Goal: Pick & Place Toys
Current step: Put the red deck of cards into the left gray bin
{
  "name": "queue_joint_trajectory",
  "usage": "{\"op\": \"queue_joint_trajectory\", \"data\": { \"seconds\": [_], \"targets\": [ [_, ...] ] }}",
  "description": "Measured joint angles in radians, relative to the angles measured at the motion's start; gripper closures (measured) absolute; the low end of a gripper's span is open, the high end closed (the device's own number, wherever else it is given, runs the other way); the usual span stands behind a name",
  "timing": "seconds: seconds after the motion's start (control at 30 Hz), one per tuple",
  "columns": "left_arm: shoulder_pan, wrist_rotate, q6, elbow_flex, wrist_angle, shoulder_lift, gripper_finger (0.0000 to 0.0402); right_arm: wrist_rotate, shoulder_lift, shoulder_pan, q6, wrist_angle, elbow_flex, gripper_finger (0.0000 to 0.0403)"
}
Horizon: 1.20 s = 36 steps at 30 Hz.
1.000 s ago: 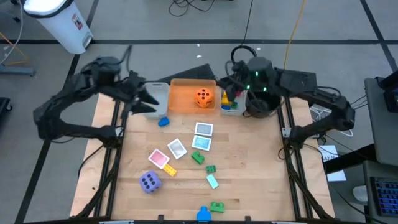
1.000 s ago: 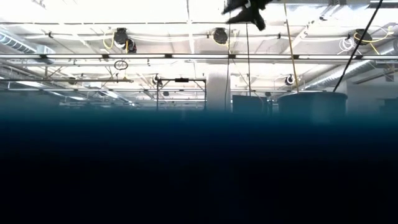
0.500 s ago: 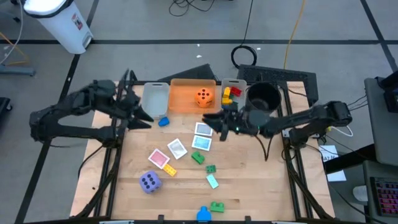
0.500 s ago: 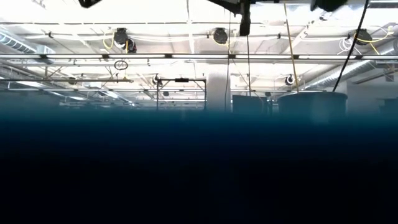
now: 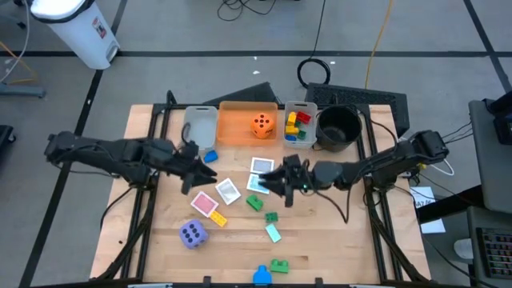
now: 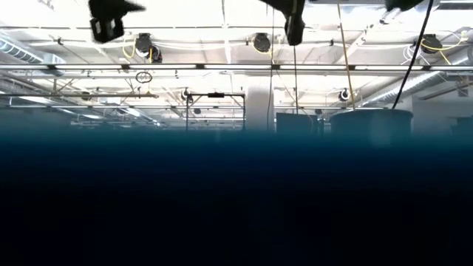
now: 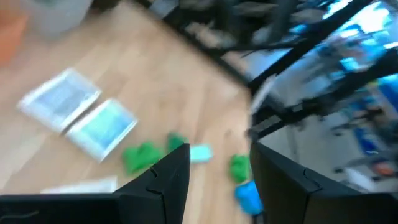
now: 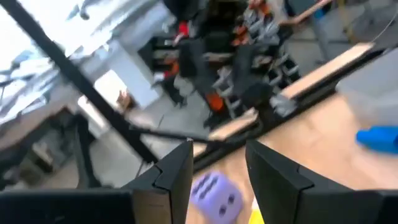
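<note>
Picture cards scattered mid-counter, right gripper hovering over them, fingers parted, empty. Left gripper nearby, likewise spread, grasping nothing.

Our overhead view straight down on the table; low view level, ceilingward; wrist views close, oblique.

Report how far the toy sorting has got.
Done: the orange die lies in the orange bin, and red and yellow bricks in the small bin. In hand: nothing; the left claw and right claw are open over the cards. Left: the purple die, cards and loose bricks.
</note>
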Motion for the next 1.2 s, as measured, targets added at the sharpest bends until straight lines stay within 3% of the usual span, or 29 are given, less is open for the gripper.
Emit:
{"op": "queue_joint_trajectory", "data": {
  "seconds": [0.17, 0.57, 0.83, 1.0, 1.2],
  "targets": [
    [-0.125, -0.103, -0.201, 0.000, -0.091, 0.077, 0.0229, -0.018, 0.001, 0.089, 0.004, -0.119, 0.000, 0.0261],
    [-0.423, -0.160, -0.617, 0.026, -0.133, 0.249, 0.0229, -0.016, 0.001, 0.220, 0.071, -0.326, 0.000, 0.0261],
    [-0.565, -0.155, -0.743, 0.183, -0.515, 0.302, 0.0229, -0.016, 0.001, 0.244, 0.078, -0.403, 0.000, 0.0261],
    [-0.623, -0.122, -0.788, 0.185, -0.528, 0.303, 0.0229, -0.016, 0.000, 0.241, 0.078, -0.405, 0.000, 0.0261],
    [-0.637, 0.002, -0.804, 0.113, -0.587, 0.303, 0.0229, -0.016, 0.000, 0.243, 0.078, -0.404, 0.000, 0.0261]
  ]
}}
